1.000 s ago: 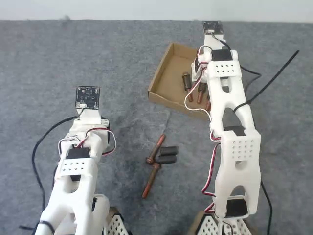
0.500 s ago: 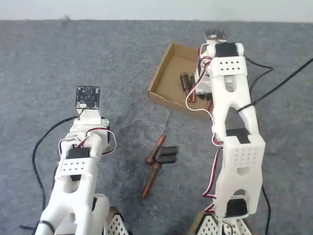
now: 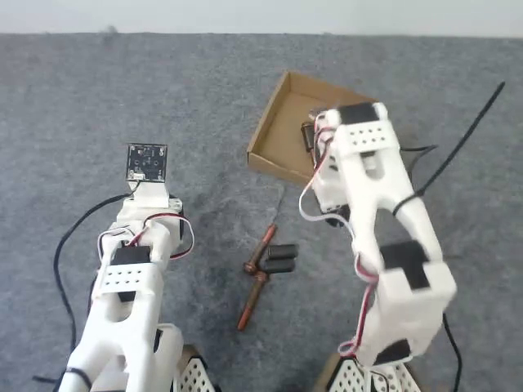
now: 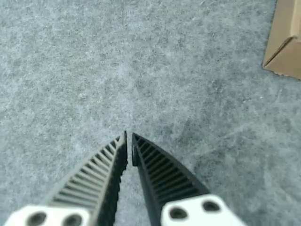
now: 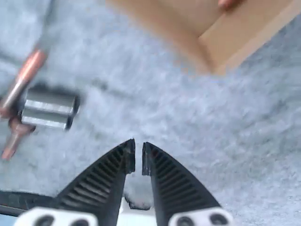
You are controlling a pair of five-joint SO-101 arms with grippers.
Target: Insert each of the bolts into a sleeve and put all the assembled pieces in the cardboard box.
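Note:
Two copper bolts (image 3: pixel 263 243) (image 3: pixel 252 299) lie on the grey carpet, end to end at an angle. Two dark sleeves (image 3: pixel 280 258) sit side by side against them. The sleeves (image 5: pixel 49 109) and a bolt (image 5: pixel 24 76) show again in the right wrist view. My right gripper (image 5: pixel 138 143) is shut and holds nothing, over bare carpet between those parts and the cardboard box (image 5: pixel 211 33). In the high view the right arm (image 3: pixel 368 171) covers the near right part of the box (image 3: pixel 274 122). An assembled piece (image 3: pixel 309 135) lies inside. My left gripper (image 4: pixel 128 136) is shut and empty over carpet.
The left arm (image 3: pixel 135 261) stands at the near left, well away from the parts. A corner of the box (image 4: pixel 286 44) shows at the edge of the left wrist view. Black cables (image 3: pixel 458 135) trail to the right of the right arm.
The right arm has drawn back from over the far side of the box toward the near edge and the loose parts. The left arm has not moved.

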